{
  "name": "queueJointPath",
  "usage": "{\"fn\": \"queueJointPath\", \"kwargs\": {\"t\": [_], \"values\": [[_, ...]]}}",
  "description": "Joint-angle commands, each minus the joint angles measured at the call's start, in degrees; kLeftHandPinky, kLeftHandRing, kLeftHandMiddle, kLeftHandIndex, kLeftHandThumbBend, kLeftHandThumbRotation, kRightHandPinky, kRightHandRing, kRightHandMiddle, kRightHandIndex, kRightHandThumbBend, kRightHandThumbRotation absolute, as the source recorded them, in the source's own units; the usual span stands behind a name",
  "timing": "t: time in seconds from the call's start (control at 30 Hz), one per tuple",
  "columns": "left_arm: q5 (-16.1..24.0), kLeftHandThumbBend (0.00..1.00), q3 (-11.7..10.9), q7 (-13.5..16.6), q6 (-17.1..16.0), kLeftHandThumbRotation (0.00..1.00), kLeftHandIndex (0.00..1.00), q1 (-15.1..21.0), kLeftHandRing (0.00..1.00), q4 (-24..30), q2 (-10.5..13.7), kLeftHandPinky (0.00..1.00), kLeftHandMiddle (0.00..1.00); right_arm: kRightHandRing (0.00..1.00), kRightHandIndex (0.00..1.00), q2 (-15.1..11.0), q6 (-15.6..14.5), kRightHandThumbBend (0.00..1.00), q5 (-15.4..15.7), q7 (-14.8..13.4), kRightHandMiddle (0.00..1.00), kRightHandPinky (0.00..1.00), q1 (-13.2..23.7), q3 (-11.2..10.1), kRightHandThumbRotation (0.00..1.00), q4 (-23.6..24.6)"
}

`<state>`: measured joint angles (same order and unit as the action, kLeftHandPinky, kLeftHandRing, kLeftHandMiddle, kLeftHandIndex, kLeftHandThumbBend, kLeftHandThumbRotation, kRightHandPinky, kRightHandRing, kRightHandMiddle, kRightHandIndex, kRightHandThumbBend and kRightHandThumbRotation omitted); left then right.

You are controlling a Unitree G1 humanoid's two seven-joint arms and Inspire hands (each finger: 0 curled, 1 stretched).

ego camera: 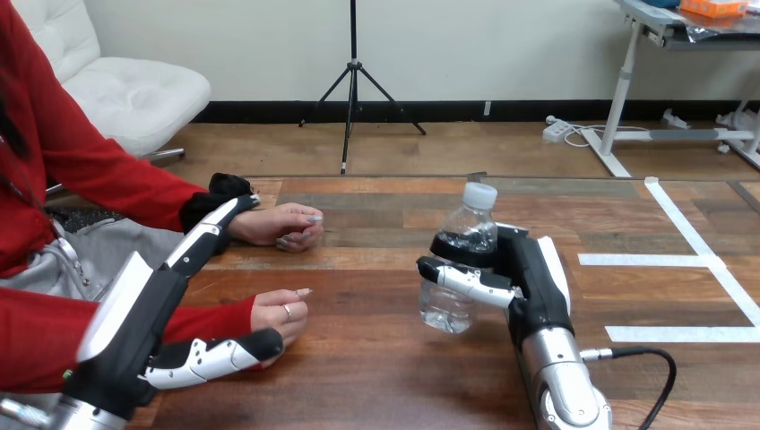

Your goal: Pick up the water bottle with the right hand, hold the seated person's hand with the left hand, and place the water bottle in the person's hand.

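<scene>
A: Status?

B: Right robot hand is wrapped round the bottle — thumb across the front, fingers behind. Bottle's upright, mid-bench, well apart from the person's hands. Can't tell if its base is off the wood.

A: And the left?

B: Left robot hand is open — fingers straight, tips by the cuff of the person's farther hand. The thumb overlaps the nearer hand in view but hovers well above the table, not touching it. No grip that I can see.

A: So what makes this step go well?

B: Imo sort the left first: curl thumb and fingers gently round the nearer hand, steadying it palm-up if poss. Then bring the bottle across upright and low. Don't squeeze harder than needed, as thin plastic dents. Let go only once the person's fingers close on it.
</scene>
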<state>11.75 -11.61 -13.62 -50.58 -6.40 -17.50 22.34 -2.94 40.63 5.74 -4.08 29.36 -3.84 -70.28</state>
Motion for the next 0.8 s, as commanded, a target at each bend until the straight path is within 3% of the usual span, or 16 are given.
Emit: {"fn": "queueJointPath", "kwargs": {"t": [0.0,0.33,0.43,0.77], "values": [[2.2,1.00,-0.7,2.2,0.2,0.73,0.98,4.1,1.00,0.3,3.4,0.99,0.99,0.16,0.21,-1.6,3.1,0.70,0.0,0.8,0.20,0.11,1.6,0.3,0.00,5.0],[7.1,1.00,-0.3,3.6,1.5,0.72,1.00,5.4,1.00,-2.1,8.7,1.00,1.00,0.15,0.22,-2.1,3.4,0.71,-0.3,0.9,0.20,0.11,0.7,0.5,0.00,6.9],[10.6,1.00,-0.5,5.8,1.6,0.72,1.00,5.9,1.00,-3.2,10.3,1.00,1.00,0.15,0.22,-2.1,3.3,0.71,-0.6,1.2,0.20,0.11,0.3,0.3,0.00,8.0],[15.6,1.00,1.2,8.8,0.5,0.69,1.00,8.5,1.00,-8.0,15.3,1.00,1.00,0.16,0.22,-2.8,2.2,0.71,-0.8,1.6,0.20,0.11,-0.6,0.4,0.00,11.0]]}}
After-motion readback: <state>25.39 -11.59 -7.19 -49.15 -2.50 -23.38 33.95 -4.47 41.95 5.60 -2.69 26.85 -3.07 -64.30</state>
